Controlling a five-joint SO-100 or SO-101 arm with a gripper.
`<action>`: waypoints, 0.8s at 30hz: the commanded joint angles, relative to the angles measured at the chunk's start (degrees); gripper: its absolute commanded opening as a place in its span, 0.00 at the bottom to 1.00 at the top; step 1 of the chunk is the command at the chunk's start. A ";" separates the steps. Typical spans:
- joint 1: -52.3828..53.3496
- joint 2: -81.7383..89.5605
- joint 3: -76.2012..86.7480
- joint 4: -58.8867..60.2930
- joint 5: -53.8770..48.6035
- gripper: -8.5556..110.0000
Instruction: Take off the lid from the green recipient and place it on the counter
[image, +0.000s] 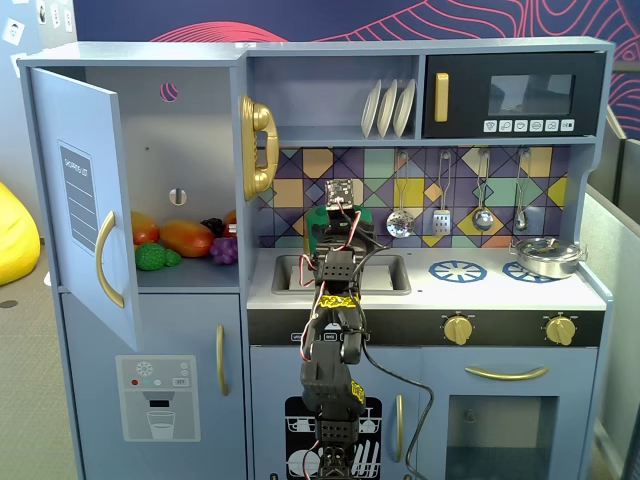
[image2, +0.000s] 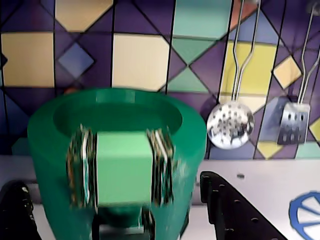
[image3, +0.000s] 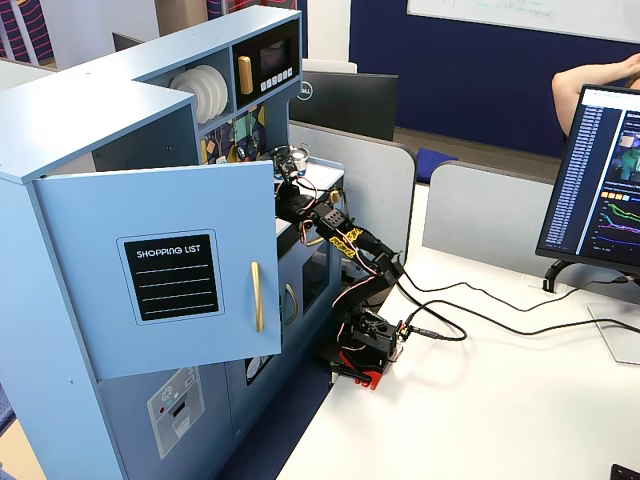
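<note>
Green recipient (image2: 50, 150), centre-left of wrist view: smooth plastic w/ slight sheen. Skimmer (image2: 230, 125) & spatula (image2: 293, 123), right side: shiny metal. Counter (image2: 260, 180), lower right: matt white. Steel pan (image: 545, 257): glossy.

The open light-blue fridge door (image3: 160, 285) of the toy kitchen carries a black rectangular panel (image3: 170, 277) headed "SHOPPING LIST" in white capitals, with blank ruled lines beneath it, seen in a fixed view. In the other fixed view the same panel (image: 77, 196) shows side-on on the door, its heading too small and turned to read. The black monitor back (image3: 347, 97) behind the kitchen bears a round logo (image3: 309, 94) reading "DELL". The lit computer screen (image3: 600, 180) at the right shows rows of text and graphs, all too fine to read.
</note>
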 joint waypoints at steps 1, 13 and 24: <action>-1.58 -2.37 -6.33 -2.64 1.32 0.38; -2.29 -6.33 -8.35 -2.81 3.87 0.31; -3.43 -5.89 -8.79 -1.49 1.23 0.10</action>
